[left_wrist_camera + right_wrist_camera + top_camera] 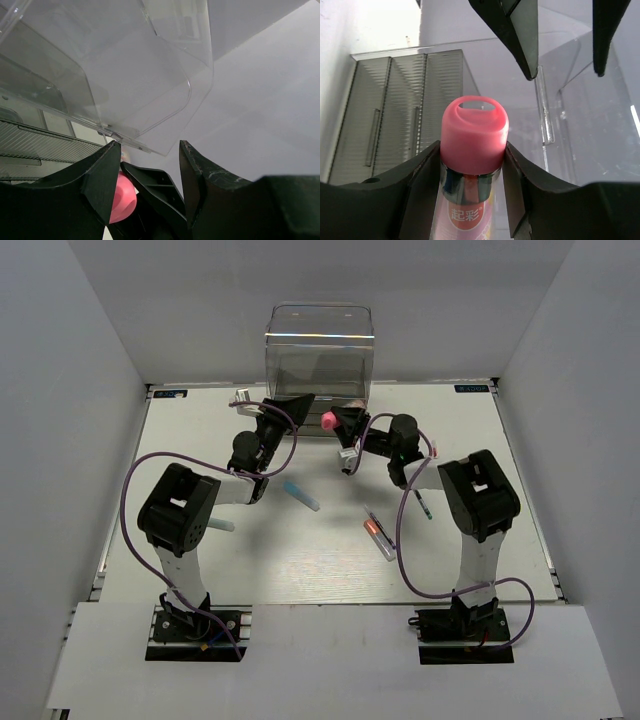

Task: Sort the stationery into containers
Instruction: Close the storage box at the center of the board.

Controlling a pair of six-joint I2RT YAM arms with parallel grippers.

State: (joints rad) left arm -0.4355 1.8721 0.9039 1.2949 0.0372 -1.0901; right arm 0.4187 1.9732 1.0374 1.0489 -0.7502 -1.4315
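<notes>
Gripping the pink tube (475, 132) just under its cap, the right gripper (472, 165) has both jaws closed on it, up at the front of the clear box (320, 345). Left gripper (150, 150) right beside it, jaws partly apart, nothing between them, tips just short of a clear panel of the box. Down on the table (330, 575), a pale, planked white surface, the others lie loose: blue-capped marker (300, 495) near the middle, orange-tipped pen (378, 532) to its right, dark pen (424, 505) by the right arm, mint bar (222, 525) by the left arm. The box stands at the far edge, in the middle. Plain grey-white walls (90, 390) close in on three sides, and purple cables (130, 490) loop off both arms
</notes>
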